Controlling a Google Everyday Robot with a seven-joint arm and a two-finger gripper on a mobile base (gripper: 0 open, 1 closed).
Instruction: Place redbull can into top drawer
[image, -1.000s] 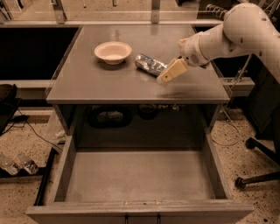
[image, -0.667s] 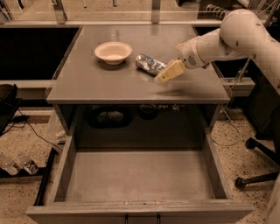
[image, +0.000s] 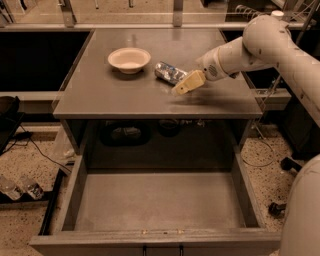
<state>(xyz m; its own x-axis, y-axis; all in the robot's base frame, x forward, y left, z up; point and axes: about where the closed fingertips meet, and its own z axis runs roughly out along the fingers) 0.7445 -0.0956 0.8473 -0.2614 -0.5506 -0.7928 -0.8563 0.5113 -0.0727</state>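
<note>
The redbull can (image: 169, 72) lies on its side on the grey table top (image: 125, 95), just right of the bowl. It is slim, shiny silver with bluish patches. My gripper (image: 184, 85) comes in from the right on the white arm, its tan fingers (image: 189, 82) pointing down-left, right beside the can's right end. Whether it touches the can I cannot tell. The top drawer (image: 160, 202) is pulled wide open below the table front, with a flat grey floor and nothing in it.
A cream bowl (image: 129, 59) stands on the table left of the can. The white arm (image: 270, 42) reaches across the table's right side. Cables and clear bottles (image: 20, 187) lie on the floor at left. A chair base (image: 292, 165) is at right.
The arm and gripper have shifted slightly left, closer to the can. The can, bowl and drawer have not moved.
</note>
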